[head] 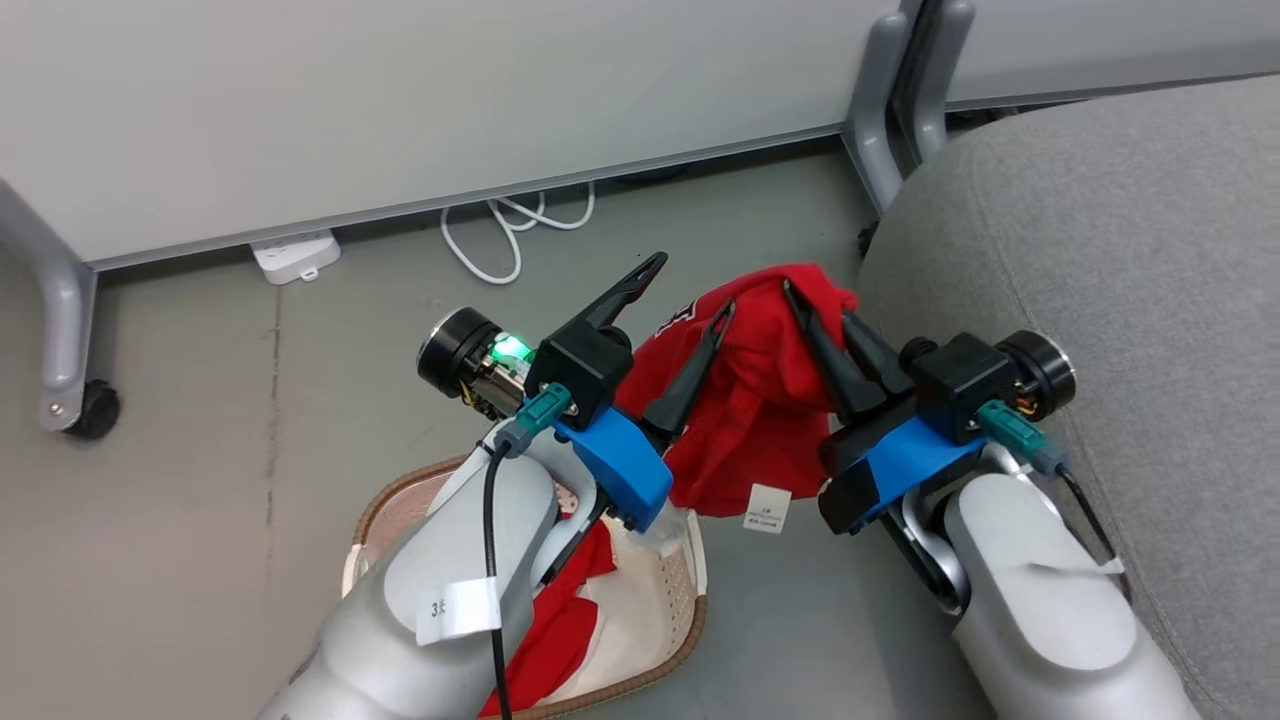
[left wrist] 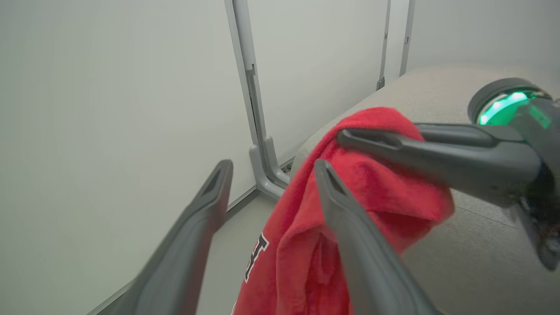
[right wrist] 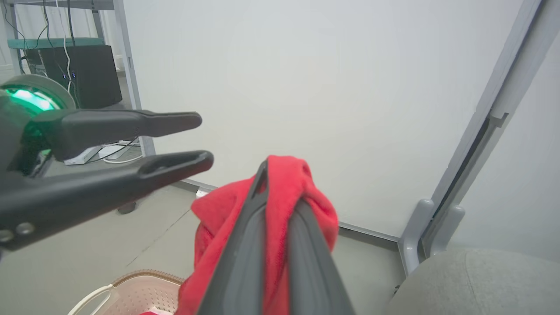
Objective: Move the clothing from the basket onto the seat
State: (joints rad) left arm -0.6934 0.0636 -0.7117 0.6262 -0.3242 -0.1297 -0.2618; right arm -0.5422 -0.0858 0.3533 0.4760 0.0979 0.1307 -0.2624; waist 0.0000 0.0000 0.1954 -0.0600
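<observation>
Red jersey [head: 745, 440] cloth hangs in the air between the two arms, above the grey floor [head: 200, 420] and just left of the light-grey seat [head: 1100, 230]. It is out of the basket [head: 698, 615] but not yet on the cushion. The right gripper [head: 818, 312] has its fingers pinched together on a bunched fold at the top of the jersey, and the rest drapes down with a white label [head: 768, 508] showing at the lower hem and a bit of black-and-white lettering on the left side. The left gripper [head: 688, 292] stands spread wide with nothing between its fingers; its nearer finger sits against or just beside the cloth, and I cannot tell which. A second red garment [head: 560, 625] with white trim lies in the cream perforated basket at the near left, partly hidden under the left forearm. By my reading, the task is well short of half done: the first piece is lifted but needs carrying right and setting down on the seat, and the second has not been picked up.
</observation>
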